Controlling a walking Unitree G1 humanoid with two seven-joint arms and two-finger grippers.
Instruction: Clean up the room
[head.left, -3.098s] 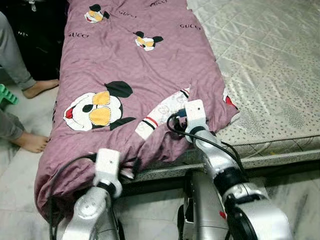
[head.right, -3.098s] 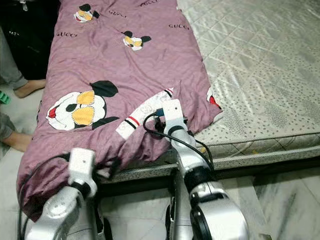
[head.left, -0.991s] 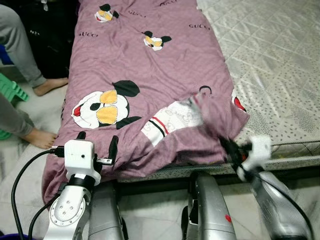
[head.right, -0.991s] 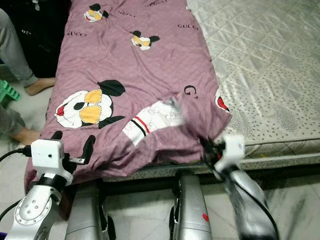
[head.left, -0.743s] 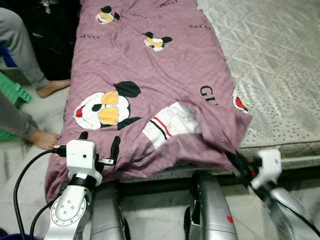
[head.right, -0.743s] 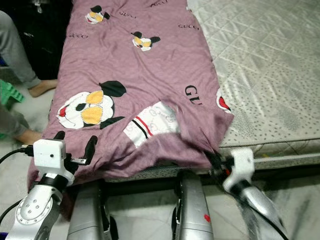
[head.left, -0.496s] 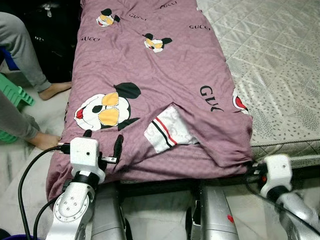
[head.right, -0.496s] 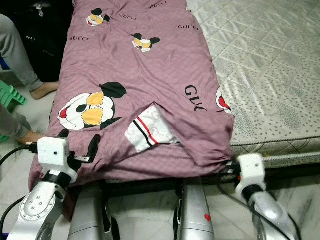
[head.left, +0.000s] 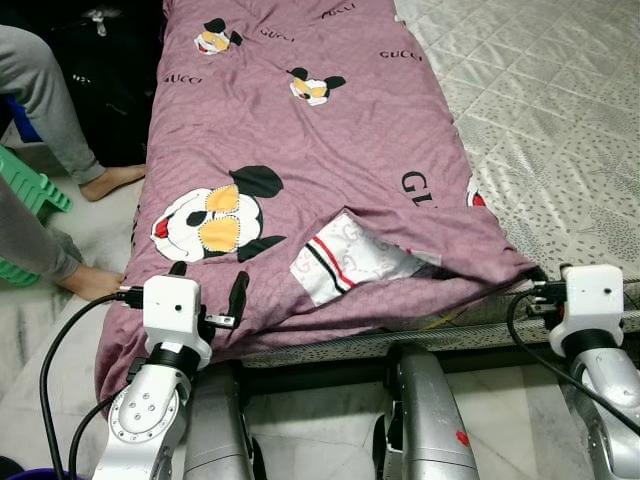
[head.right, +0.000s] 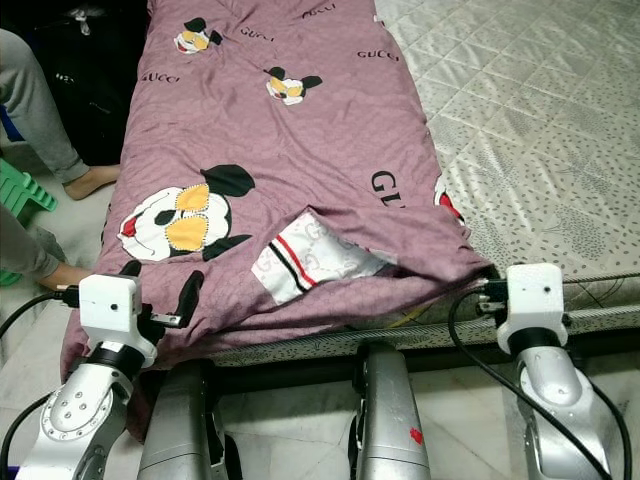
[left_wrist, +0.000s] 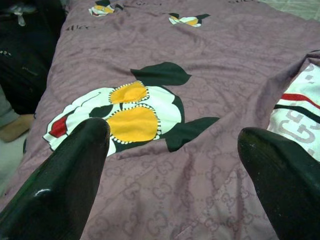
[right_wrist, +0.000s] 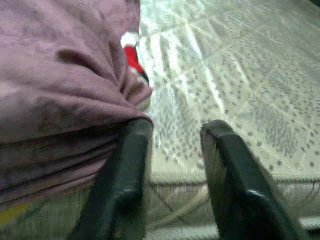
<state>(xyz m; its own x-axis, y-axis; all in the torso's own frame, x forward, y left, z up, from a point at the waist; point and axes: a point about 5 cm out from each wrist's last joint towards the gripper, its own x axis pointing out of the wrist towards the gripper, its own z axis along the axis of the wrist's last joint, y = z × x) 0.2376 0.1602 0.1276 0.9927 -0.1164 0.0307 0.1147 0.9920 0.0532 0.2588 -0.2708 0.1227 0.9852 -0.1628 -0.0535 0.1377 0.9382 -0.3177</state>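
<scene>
The purple quilt (head.left: 320, 130) spreads ahead of the wide-open, empty left claw (left_wrist: 172, 165), its near corner touching one finger of the parted, empty right claw (right_wrist: 175, 165)

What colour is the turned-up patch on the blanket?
White with red and black stripes, clearest in the left eye view.

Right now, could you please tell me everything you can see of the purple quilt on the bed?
The quilt is mauve, soft-looking fabric printed with cartoon mouse heads and black lettering. It lies spread lengthwise along the left side of the mattress, its left edge draping toward the floor. Near the foot, a flap is folded back, showing a white striped underside. The open left gripper hovers at its near edge; the open right gripper sits beside its right corner.
</scene>
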